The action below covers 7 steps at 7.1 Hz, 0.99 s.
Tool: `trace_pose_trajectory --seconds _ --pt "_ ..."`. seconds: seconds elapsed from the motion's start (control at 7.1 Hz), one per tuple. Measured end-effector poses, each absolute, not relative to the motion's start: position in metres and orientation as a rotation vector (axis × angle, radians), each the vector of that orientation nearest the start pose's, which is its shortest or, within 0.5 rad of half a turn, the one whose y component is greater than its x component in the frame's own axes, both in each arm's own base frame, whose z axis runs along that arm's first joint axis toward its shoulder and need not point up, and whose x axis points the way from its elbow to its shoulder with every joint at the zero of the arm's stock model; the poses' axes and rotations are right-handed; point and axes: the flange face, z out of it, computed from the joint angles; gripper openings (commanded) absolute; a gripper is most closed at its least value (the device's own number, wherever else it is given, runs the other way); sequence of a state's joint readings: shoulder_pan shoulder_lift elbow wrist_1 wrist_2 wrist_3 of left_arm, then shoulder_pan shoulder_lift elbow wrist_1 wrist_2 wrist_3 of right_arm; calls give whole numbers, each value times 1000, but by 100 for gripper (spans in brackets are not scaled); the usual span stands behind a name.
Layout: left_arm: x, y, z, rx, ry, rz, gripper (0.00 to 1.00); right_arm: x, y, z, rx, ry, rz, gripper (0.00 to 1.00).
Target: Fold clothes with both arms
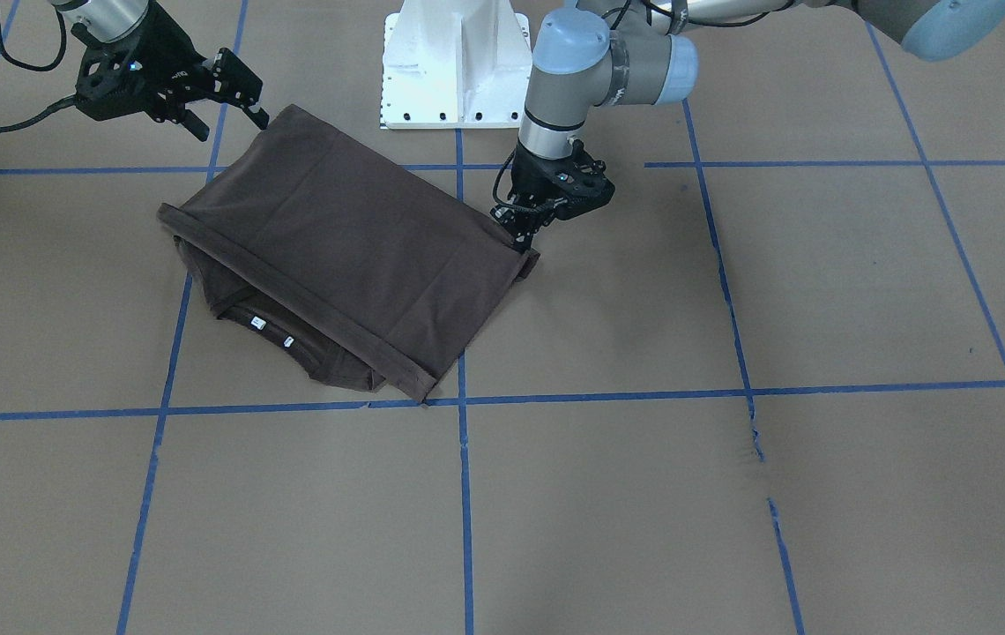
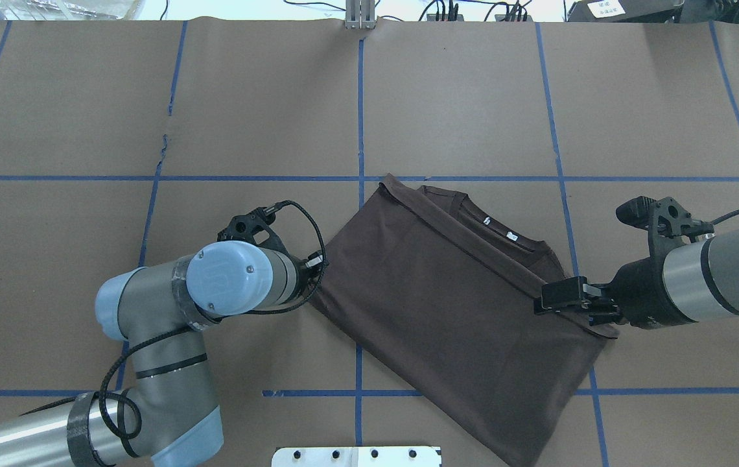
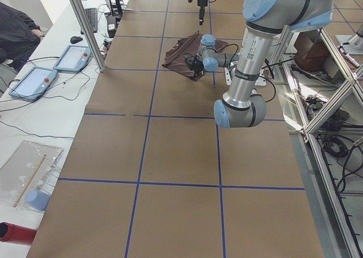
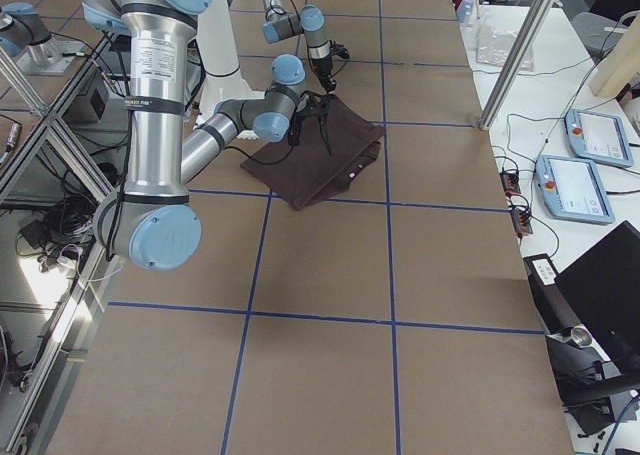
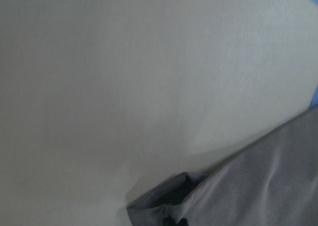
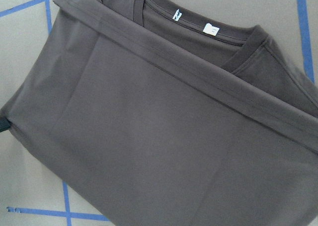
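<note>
One dark brown folded T-shirt (image 1: 353, 256) lies on the brown paper-covered tabletop (image 1: 732, 494), gridded with blue tape lines (image 1: 465, 494). The left gripper (image 1: 521, 240) pinches its corner; the right gripper (image 1: 230, 125) gapes wide, empty.

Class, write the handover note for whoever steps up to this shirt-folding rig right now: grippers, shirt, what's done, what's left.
Left gripper: fingertips at a corner of the T-shirt; grip unclear.
Right gripper: open, by the other fold-edge corner.
T-shirt: flat on the table, askew to the tape grid.
Done: hem folded up just short of the collar; labels show.
Left to do: probably clear that corner, then another fold.
</note>
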State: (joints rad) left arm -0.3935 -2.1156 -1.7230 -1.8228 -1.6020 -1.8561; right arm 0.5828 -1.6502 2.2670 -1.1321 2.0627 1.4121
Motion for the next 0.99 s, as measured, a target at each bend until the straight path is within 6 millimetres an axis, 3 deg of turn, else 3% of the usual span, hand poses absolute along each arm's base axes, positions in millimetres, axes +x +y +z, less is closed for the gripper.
trace_pose_trajectory --seconds 0.14,0.42,0.7,0.85,0.99 --pt "554 -410 259 77 939 -607 0 -296 -298 315 -39 -1124 119 100" --pt "556 -506 255 190 882 -586 0 -297 -301 309 -28 -1134 119 100" --pt "542 -604 257 313 852 -540 0 -301 -305 301 -14 -1150 118 100" --pt "537 -639 262 362 852 -517 0 -304 -308 297 -8 -1157 118 100" --pt "540 -660 263 398 872 -501 31 -308 -312 294 -3 -1162 118 100"
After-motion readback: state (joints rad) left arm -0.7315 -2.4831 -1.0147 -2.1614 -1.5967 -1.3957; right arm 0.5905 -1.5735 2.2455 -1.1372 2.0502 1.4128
